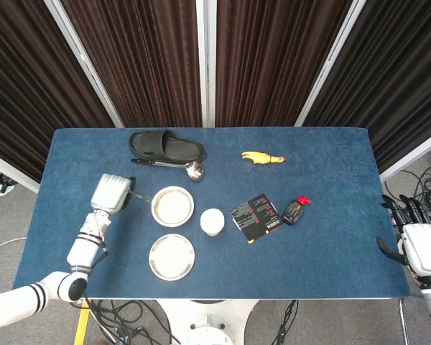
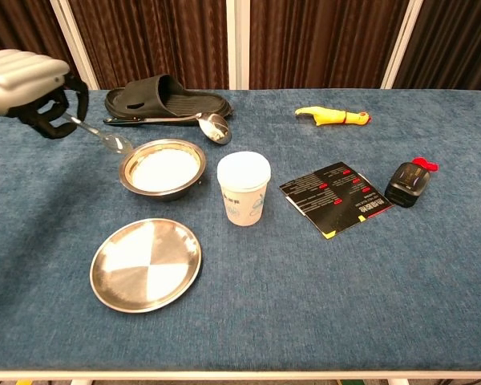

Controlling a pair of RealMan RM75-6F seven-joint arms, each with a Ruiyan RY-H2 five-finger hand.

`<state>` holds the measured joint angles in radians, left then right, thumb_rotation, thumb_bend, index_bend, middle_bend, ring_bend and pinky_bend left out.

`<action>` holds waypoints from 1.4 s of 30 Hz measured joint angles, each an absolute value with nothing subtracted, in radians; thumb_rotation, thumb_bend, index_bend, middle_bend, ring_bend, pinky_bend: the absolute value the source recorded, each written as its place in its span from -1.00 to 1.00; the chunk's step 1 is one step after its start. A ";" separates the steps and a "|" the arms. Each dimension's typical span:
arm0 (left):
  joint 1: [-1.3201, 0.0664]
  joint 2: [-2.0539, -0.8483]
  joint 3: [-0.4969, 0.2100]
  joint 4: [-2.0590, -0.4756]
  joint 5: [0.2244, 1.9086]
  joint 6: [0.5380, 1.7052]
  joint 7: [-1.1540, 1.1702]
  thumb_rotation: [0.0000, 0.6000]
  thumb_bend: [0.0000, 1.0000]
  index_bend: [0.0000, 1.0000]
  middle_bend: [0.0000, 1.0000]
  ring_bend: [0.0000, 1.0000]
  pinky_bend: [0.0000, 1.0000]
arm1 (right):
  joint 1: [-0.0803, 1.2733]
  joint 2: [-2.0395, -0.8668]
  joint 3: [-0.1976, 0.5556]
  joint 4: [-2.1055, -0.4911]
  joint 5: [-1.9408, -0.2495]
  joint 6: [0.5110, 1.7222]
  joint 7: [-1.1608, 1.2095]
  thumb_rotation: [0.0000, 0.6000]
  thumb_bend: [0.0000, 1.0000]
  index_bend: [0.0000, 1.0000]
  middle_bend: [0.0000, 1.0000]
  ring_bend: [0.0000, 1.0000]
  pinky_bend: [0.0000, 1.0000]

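My left hand (image 1: 111,192) (image 2: 32,90) is raised above the table's left side and holds a small clear plastic spoon (image 2: 98,134) (image 1: 139,197), its bowl pointing down to the right. The spoon's tip hangs just left of the metal bowl (image 2: 162,168) (image 1: 172,205) with white contents. A flat metal plate (image 2: 146,263) (image 1: 172,256) lies in front of the bowl, and a white paper cup (image 2: 244,188) (image 1: 212,221) stands to the bowl's right. My right hand (image 1: 419,244) stays past the table's right edge with its fingers apart and nothing in them; the chest view does not show it.
A black slipper (image 2: 165,98) (image 1: 165,146) lies at the back with a large ladle (image 2: 212,127) (image 1: 193,171) beside it. A yellow toy (image 2: 333,116) (image 1: 261,157), a black leaflet (image 2: 342,197) (image 1: 256,218) and a small black bottle with a red cap (image 2: 409,182) (image 1: 294,210) lie to the right.
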<state>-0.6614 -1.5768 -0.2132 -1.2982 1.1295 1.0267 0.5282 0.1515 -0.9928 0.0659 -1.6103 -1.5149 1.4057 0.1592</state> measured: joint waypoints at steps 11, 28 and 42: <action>-0.749 -1.698 -0.223 -1.222 1.045 1.049 0.799 1.00 0.00 0.23 0.89 0.89 1.00 | 0.150 -0.995 0.066 -1.599 -1.506 1.399 0.169 1.00 -0.53 -0.90 -0.57 -1.00 -0.93; -0.798 -1.826 -0.183 -1.164 0.954 1.128 1.089 1.00 0.00 0.23 0.89 0.89 1.00 | 0.147 -0.998 0.064 -1.584 -1.500 1.392 0.185 1.00 -0.53 -0.90 -0.57 -1.00 -0.93; -0.782 -1.765 -0.263 -1.280 0.840 1.045 0.904 1.00 0.01 0.24 0.89 0.89 1.00 | 0.143 -0.996 0.063 -1.581 -1.498 1.393 0.190 1.00 -0.53 -0.90 -0.57 -1.00 -0.93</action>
<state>-0.7821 -1.7654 -0.2625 -1.2802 0.8401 1.0453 0.9043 0.1433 -0.9957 0.0629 -1.5806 -1.4982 1.3928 0.1901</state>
